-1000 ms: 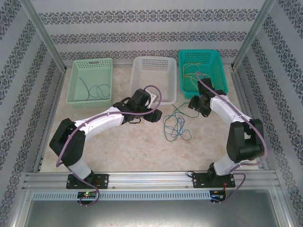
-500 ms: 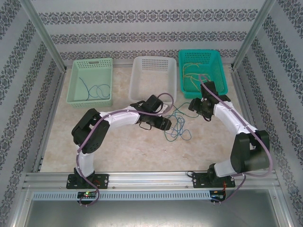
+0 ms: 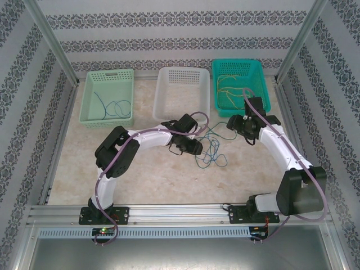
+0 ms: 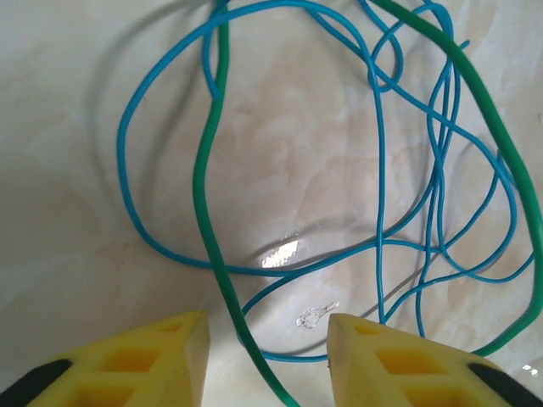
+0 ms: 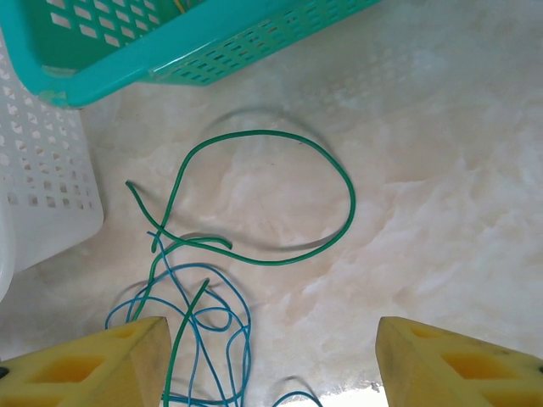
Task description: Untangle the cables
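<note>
A tangle of thin blue and green cables lies on the marble table in front of the white basket. My left gripper is low over the tangle's left side. In the left wrist view its yellow fingers stand apart, and one green cable runs down between them without touching either, over loops of blue cable. My right gripper hovers at the tangle's far right, partly open, above a loose green loop and blue strands. Nothing is held.
Three baskets line the back: a light green one holding a blue cable, a white one, and a teal one holding yellow cables. The teal basket's wall and the white basket's corner are close beyond my right gripper.
My left arm has reached right onto the tangle and its jaws have narrowed around a green cable. My right gripper has drifted slightly right and opened a little wider.
</note>
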`<state>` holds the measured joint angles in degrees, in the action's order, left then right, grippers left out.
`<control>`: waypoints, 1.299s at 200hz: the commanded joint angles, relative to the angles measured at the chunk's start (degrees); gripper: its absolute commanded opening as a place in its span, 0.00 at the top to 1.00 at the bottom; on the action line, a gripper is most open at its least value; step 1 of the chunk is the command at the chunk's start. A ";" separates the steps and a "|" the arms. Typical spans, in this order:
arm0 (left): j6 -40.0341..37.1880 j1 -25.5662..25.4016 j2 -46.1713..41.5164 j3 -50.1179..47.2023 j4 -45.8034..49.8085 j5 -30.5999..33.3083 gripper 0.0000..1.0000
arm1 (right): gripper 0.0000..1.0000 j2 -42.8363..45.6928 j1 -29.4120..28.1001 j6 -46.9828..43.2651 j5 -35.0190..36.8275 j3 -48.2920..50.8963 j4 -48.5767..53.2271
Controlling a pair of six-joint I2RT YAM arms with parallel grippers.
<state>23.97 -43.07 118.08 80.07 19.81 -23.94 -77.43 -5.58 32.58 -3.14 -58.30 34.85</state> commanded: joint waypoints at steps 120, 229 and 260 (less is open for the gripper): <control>-9.82 -0.88 -13.19 -1.14 12.02 14.13 1.00 | 0.34 5.09 0.04 -5.12 -5.17 2.97 -3.74; -17.41 -1.14 -24.90 -6.28 12.18 23.02 1.00 | 0.32 4.89 0.28 8.09 -29.65 4.31 -18.14; -18.33 -1.23 -24.78 -6.53 11.47 21.37 1.00 | 0.32 4.04 -2.92 6.15 -31.05 2.76 -16.40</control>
<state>7.90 -43.46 95.11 74.06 30.65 -2.52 -72.23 -5.98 38.11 -29.74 -53.67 19.35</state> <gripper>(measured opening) 0.042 0.685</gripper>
